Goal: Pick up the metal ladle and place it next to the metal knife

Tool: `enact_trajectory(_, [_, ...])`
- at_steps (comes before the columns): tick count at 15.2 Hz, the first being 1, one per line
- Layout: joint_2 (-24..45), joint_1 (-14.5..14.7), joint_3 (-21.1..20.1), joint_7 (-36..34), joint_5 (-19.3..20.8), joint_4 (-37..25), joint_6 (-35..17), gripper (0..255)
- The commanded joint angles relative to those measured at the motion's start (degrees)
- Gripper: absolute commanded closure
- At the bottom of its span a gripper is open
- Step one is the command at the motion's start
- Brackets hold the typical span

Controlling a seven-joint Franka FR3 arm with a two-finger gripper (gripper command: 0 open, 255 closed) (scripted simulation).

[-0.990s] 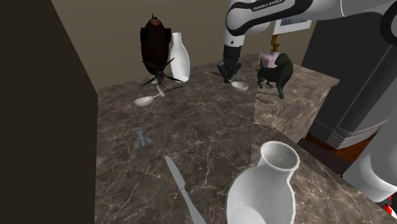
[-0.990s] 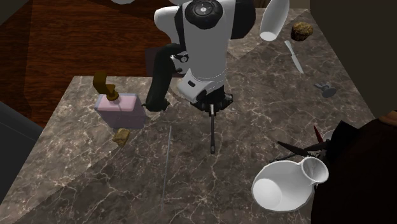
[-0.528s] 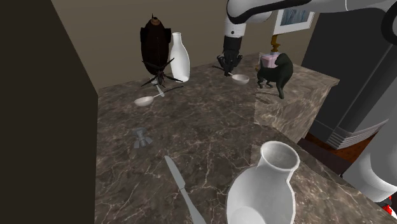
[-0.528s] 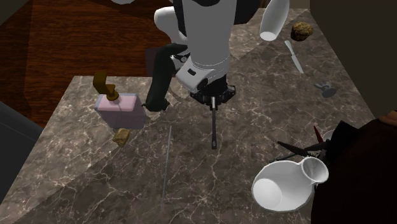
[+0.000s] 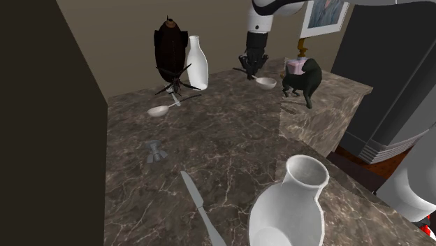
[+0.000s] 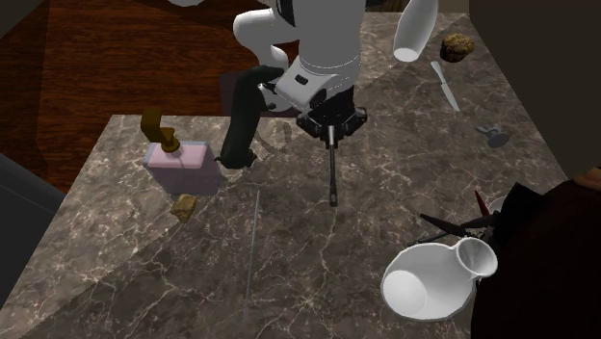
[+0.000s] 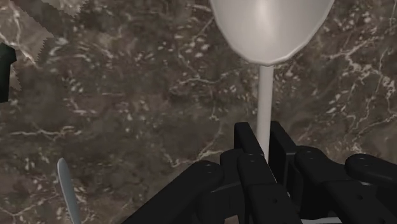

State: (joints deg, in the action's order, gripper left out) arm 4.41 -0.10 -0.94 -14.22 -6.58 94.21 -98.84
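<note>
My black gripper (image 5: pixel 251 64) is shut on the handle of a light grey ladle (image 5: pixel 265 82), which hangs above the back of the marble counter (image 5: pixel 230 133). The second exterior view has the gripper (image 6: pixel 330 130) holding the ladle's thin handle (image 6: pixel 333 178) out over the counter. In the wrist view the fingers (image 7: pixel 249 137) clasp the handle, and the round ladle bowl (image 7: pixel 270 28) lies just beyond them. The grey knife (image 5: pixel 199 208) lies near the front edge in the shoulder view, far from the gripper. It is at the far right (image 6: pixel 445 87) in the second exterior view.
A big white vase (image 5: pixel 290 210) stands beside the knife. A white bottle (image 5: pixel 198 63) and a dark brown vessel (image 5: pixel 170 49) stand at the back. A spoon (image 5: pixel 158 110) and a small grey piece (image 5: pixel 154 150) lie mid-counter. A pink box (image 6: pixel 181 164) sits near the arm.
The gripper has risen with the ladle in it, lifting it off the counter. In the second exterior view it has shifted up and to the right, toward the knife.
</note>
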Motion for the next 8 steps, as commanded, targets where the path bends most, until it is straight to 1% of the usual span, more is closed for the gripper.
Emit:
enact_trajectory(1, [-2.9,0.9,-0.8,-1.6,0.0,3.7,-1.0,255])
enact_trajectory(8, [-13.1,4.4,-4.6,-8.4,-0.9,15.6,-3.5,255])
